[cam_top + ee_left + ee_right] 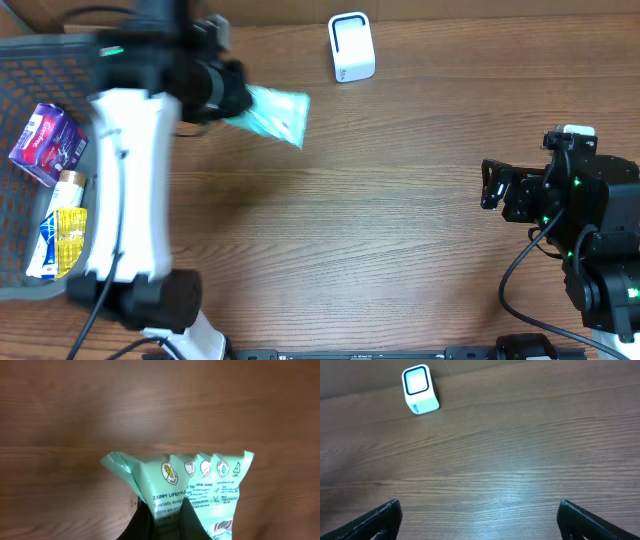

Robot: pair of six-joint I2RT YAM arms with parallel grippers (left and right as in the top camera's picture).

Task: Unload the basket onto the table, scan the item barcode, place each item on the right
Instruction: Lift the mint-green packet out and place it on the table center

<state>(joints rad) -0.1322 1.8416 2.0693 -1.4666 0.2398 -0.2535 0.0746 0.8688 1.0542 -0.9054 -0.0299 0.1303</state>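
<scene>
In the overhead view, the left gripper [228, 92] is seen at about 11 o'clock on the wooden table [400, 250], clamped shut on one end of a mint-green packet [277, 112]. The packet juts out from the gripper toward 4 o'clock and seems to be held above the table rather than resting on it. A white scanner [351, 47] stands upright near the far edge, at about 1 o'clock from the packet and apart from it. In the left wrist view, the black fingers [145, 527] are pinched on the lower part of the packet, whose printed face is turned to the camera; a row of small round icons and the word ZAPPY can be read, and the crimped edge points to 12 o'clock. The right gripper [490, 185] is parked at 3 o'clock on the table, its jaws spread wide with nothing between them. In the right wrist view, only bare table is seen between its two fingertips, and the scanner is placed at 11 o'clock. A dark basket [40, 60] sits at 9 o'clock on the table, with a purple box [45, 145] and a yellow pouch [62, 235] lying inside it.
</scene>
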